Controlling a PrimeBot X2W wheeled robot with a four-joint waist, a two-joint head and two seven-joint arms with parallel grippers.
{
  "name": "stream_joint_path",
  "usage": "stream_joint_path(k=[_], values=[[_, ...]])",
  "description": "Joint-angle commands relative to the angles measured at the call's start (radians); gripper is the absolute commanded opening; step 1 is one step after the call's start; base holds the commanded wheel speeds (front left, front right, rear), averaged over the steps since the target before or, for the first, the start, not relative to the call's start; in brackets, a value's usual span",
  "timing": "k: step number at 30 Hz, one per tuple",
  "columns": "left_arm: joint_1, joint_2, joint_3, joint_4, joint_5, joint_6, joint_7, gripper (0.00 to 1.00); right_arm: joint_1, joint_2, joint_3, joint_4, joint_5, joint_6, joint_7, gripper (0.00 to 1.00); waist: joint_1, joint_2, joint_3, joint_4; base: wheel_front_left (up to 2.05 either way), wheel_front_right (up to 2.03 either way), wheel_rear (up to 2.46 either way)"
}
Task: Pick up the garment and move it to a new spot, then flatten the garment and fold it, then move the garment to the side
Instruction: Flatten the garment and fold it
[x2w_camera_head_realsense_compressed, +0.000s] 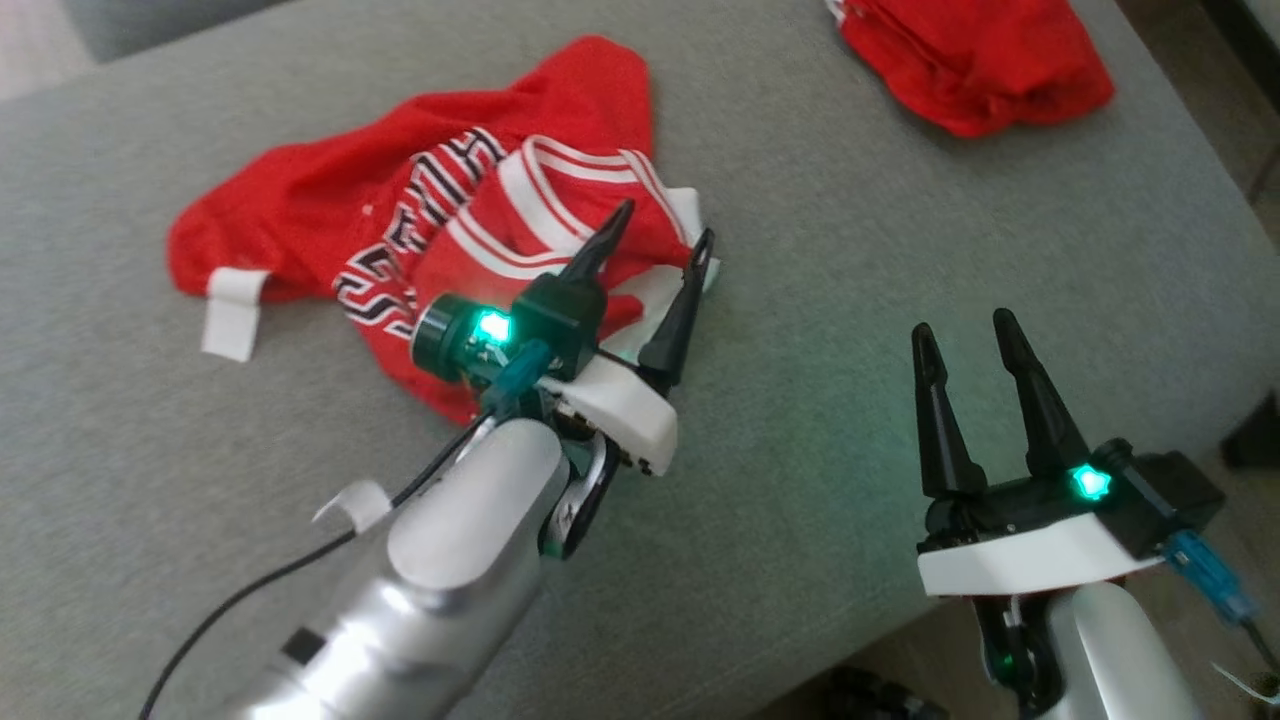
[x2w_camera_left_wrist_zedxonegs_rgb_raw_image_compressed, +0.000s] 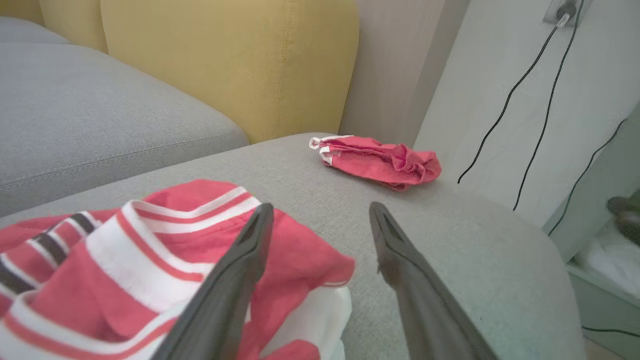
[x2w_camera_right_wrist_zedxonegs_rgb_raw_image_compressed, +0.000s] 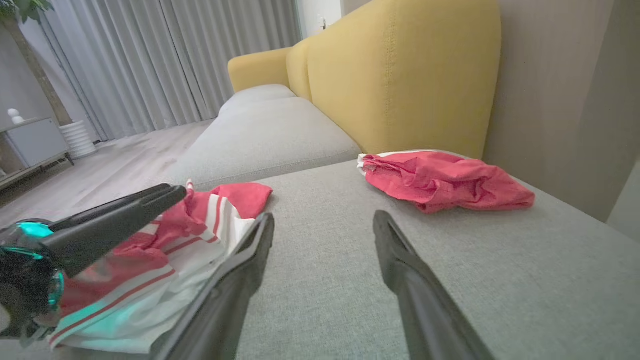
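Hovering with fingers spread over the right edge of the crumpled red garment (x2w_camera_head_realsense_compressed: 330, 215), which lies upper left in the head view on the grey cushion (x2w_camera_head_realsense_compressed: 800, 200), the left gripper (x2w_camera_head_realsense_compressed: 666, 222) looks lined up to pinch the white-striped trim for a first lift. The right gripper (x2w_camera_head_realsense_compressed: 962, 325), equally spread and empty, sits lower right over bare cushion, probably keeping clear. Bunching hides the garment's lettering and shape, and a second red garment (x2w_camera_head_realsense_compressed: 975, 60) is cut off at the top edge

red cloth (x2w_camera_head_realsense_compressed: 975, 70): cut by top edge | jersey (x2w_camera_head_realsense_compressed: 320, 205) lettering: creased, unreadable | jersey hem: behind left tool (x2w_camera_head_realsense_compressed: 665, 222)
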Motion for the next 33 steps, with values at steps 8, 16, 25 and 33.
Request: stream_joint_path(k=[8, 16, 25, 33], values=[[-0.111, 0.003, -0.029, 0.168, 0.079, 0.094, -0.04, 1.0, -0.041, -0.005, 0.025, -0.042, 0.028, -0.001, -0.003, 1.0, -0.0002, 0.0, 0.036, -0.04, 0.0, 0.0, 0.0], [-0.116, 0.006, -0.049, 0.271, 0.076, 0.055, -0.067, 0.0, -0.031, -0.005, 0.018, -0.039, 0.049, -0.001, -0.003, 1.0, -0.0002, 0.0, 0.0, -0.018, 0.0, 0.0, 0.0], [-0.166, 0.002, -0.036, 0.219, 0.042, 0.002, -0.116, 0.0, -0.025, -0.005, 0.029, -0.024, 0.05, -0.001, -0.003, 1.0, -0.0002, 0.0, -0.065, -0.011, 0.0, 0.0, 0.0], [-0.405, 0.009, 0.018, 0.038, 0.017, -0.064, -0.108, 0.0, -0.007, -0.005, 0.006, -0.029, 0.03, -0.001, -0.003, 1.0, -0.0002, 0.0, -0.128, 0.019, 0.0, 0.0, 0.0]])
